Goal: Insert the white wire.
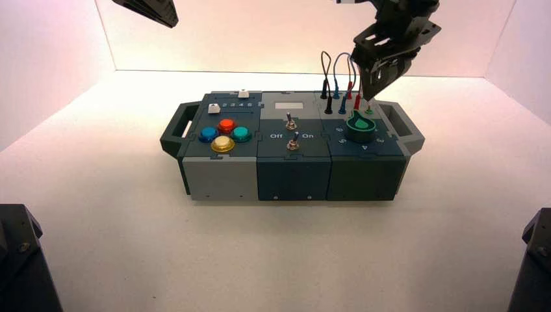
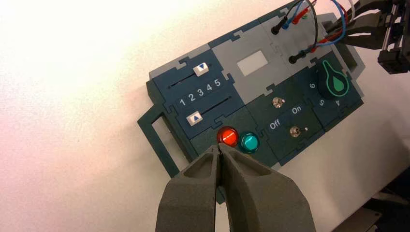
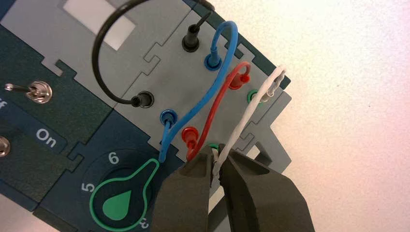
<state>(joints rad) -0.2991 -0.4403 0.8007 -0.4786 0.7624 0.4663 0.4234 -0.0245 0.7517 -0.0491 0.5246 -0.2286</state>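
Two arms: only the right one was at work; the left waited.
Right gripper (image 3: 216, 157): over the box's far right corner, closed on the white wire's (image 3: 249, 108) near end.
White wire: arched from the fingertips to the far green socket (image 3: 252, 95), its other plug at that socket; the held end was at the near green socket (image 3: 213, 145), whether seated could not be told.
Red wire (image 3: 217, 104): looped between red sockets, just beside the white one.
Blue wire (image 3: 205, 96): arched between blue sockets, left of the red.
Black wire (image 3: 99, 50): looped between black sockets, farthest left.
Left gripper (image 2: 219, 147): closed, holding nothing, raised toward the left side.
Green knob (image 3: 123, 198): in front of the wires.
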